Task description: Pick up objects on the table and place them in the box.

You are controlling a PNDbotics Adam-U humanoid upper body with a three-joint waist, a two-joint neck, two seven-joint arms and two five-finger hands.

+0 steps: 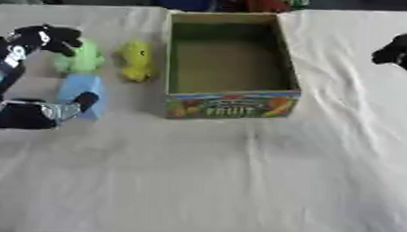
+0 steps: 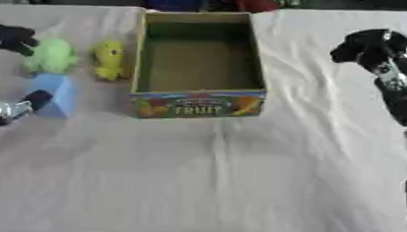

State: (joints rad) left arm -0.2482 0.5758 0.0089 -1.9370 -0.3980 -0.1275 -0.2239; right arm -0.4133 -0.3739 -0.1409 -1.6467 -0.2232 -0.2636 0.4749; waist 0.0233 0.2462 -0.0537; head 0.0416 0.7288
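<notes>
Left hand (image 1: 38,76) spread open around blue block (image 1: 80,90), beside green toy (image 1: 80,57); right hand (image 2: 369,46) curled, holding nothing; box (image 1: 229,109) open.

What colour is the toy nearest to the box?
Yellow. The toy shows best in the left eye view, just left of the box.

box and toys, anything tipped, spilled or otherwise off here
Nothing stands out. The box stands upright and looks empty, and the green toy, yellow toy and blue object sit on the cloth to its left, none spilled or visibly damaged. The cloth is only wrinkled.
</notes>
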